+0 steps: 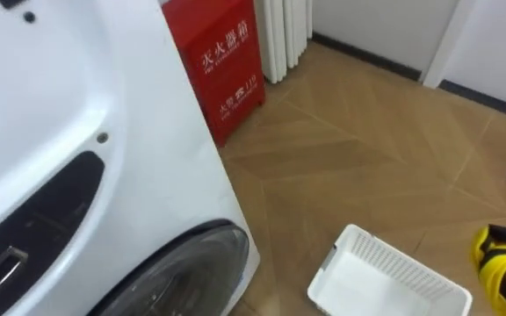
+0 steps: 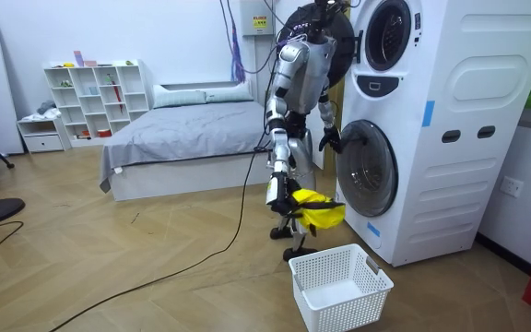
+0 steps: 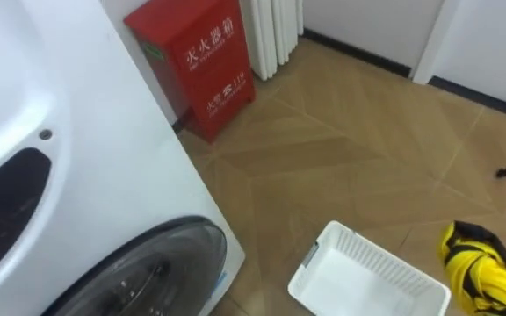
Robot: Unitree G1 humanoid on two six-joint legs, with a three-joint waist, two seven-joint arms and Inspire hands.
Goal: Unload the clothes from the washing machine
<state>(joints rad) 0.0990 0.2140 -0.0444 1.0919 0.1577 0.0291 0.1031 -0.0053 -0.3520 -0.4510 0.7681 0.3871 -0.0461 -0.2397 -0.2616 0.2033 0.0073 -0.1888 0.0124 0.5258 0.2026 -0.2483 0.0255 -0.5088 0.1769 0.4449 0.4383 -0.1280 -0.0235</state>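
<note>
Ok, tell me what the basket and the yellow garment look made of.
The basket: likely rigid white plastic, matte, judging by its moulded lattice walls. The yellow garment: probably thin synthetic fabric, slightly glossy, with black trim; it hangs in soft folds.

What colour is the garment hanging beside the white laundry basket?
Yellow with black parts; the garment shows best in the right eye view.

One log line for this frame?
right hand: holds yellow garment | basket: empty, floor, beside washing machine | left hand: near lower door
</note>
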